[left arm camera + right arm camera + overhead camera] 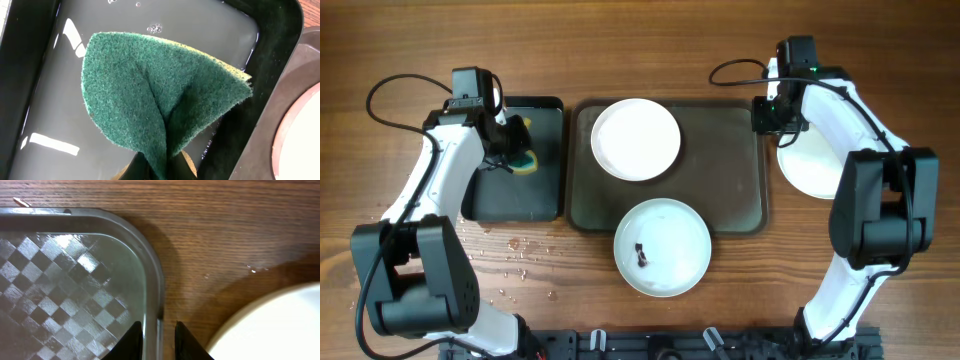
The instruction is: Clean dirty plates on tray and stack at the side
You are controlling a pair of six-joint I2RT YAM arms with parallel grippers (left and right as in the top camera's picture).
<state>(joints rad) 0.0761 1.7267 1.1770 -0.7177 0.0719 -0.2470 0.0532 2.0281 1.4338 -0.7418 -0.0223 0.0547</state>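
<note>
The brown-grey tray holds a clean white plate at its back left. A second plate with dark smudges sits at its front and overhangs the front rim. A third plate lies on the table right of the tray, partly under my right arm. My left gripper is shut on a folded green sponge over the black tray. My right gripper straddles the big tray's right rim, its fingers close on either side, next to the third plate.
The black tray holds shallow water. The big tray's rim and a plate edge show at the right of the left wrist view. Water drops lie on the wooden table at the front left. Cables run behind both arms.
</note>
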